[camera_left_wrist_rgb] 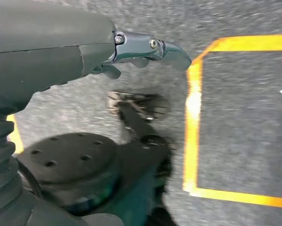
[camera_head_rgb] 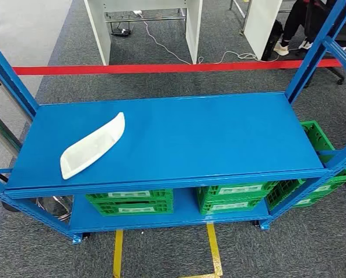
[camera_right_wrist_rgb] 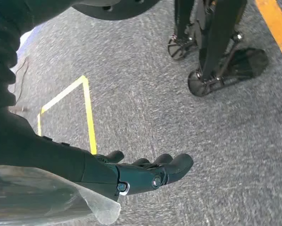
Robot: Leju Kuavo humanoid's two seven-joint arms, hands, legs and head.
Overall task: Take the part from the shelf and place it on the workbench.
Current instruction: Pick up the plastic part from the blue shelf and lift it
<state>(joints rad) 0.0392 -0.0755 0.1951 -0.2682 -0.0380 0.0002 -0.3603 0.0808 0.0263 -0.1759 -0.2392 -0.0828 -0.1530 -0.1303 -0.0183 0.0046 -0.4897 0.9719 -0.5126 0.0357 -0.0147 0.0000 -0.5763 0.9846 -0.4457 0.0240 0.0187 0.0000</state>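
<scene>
**White part on top shelf, both hands hanging empty**

The white part point(camera_head_rgb: 92, 145), long, curved and shallow like a trim shell, lies flat on the top board of the blue shelf point(camera_head_rgb: 197, 136), toward its left end and near the front edge, one tip angled toward the back. Nothing touches it.

Lower board holds green crates point(camera_head_rgb: 129, 202) side by side under the top board; another green crate point(camera_head_rgb: 319, 168) sticks out at the right end past the blue upright. Yellow floor tape point(camera_head_rgb: 214, 246) runs on the grey carpet just in front of the shelf. Behind the shelf a red tape line point(camera_head_rgb: 162, 68) crosses the floor, then white table legs point(camera_head_rgb: 193, 29) with a cable on the floor. A seated person's legs and shoes point(camera_head_rgb: 293, 35) show at the far right.

Left hand point(camera_left_wrist_rgb: 146, 49) hangs over grey carpet beside a yellow tape corner point(camera_left_wrist_rgb: 193, 117); fingers are stretched out straight, close together, holding nothing. Picture is motion-blurred.

Right hand point(camera_right_wrist_rgb: 146, 172) also hangs over carpet, fingers extended with a slight curl, a little apart, nothing in them. A yellow tape outline point(camera_right_wrist_rgb: 87, 113) lies on the floor beyond it.
</scene>
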